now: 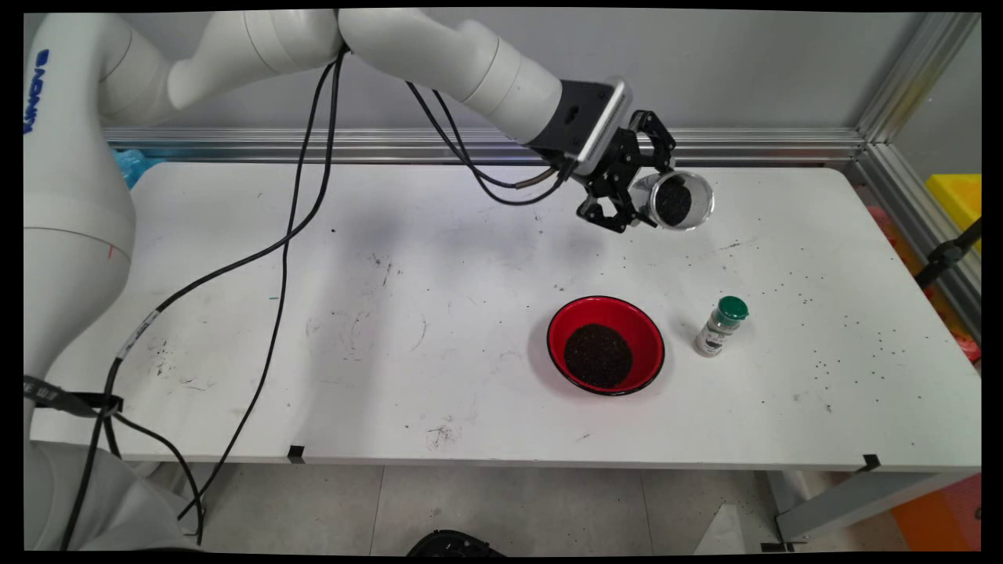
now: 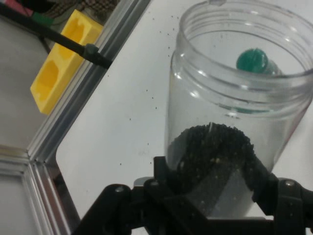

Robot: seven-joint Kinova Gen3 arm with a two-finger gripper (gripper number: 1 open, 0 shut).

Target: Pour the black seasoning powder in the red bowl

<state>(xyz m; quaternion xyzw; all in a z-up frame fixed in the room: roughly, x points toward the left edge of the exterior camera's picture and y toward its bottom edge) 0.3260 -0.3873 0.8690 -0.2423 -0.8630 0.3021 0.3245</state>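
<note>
- The gripper (image 1: pixel 636 205) hangs in the air above the far part of the table (image 1: pixel 392 313), pinching a clear plastic jar (image 1: pixel 678 200) between its two fingers.
- In the main view the jar lies tilted on its side, its open mouth turned toward the camera and slightly to the right, clear of the table top.
- A mass of dark grains (image 1: pixel 672 200) sits inside the jar; in the hand view the dark grains (image 2: pixel 215 152) lie heaped at the jar's (image 2: pixel 234 98) lower end near the fingers (image 2: pixel 168 171), and the upper part toward the threaded mouth is see-through.
- A red bowl (image 1: pixel 650 333) with a black rim stands on the table nearer the camera than the gripper and well apart from it, with a round heap of the same dark stuff (image 1: pixel 598 356) in its bottom.
- A small bottle (image 1: pixel 719 327) with a green cap stands just to the right of the bowl, not touching it; in the hand view its green cap (image 2: pixel 253 60) shows through the jar's wall.
- Small dark specks (image 1: pixel 846 329) lie scattered over the right part of the table.
- A yellow block (image 2: pixel 61 68) lies beyond the metal frame (image 2: pixel 93 83) at the table's edge in the hand view.
</note>
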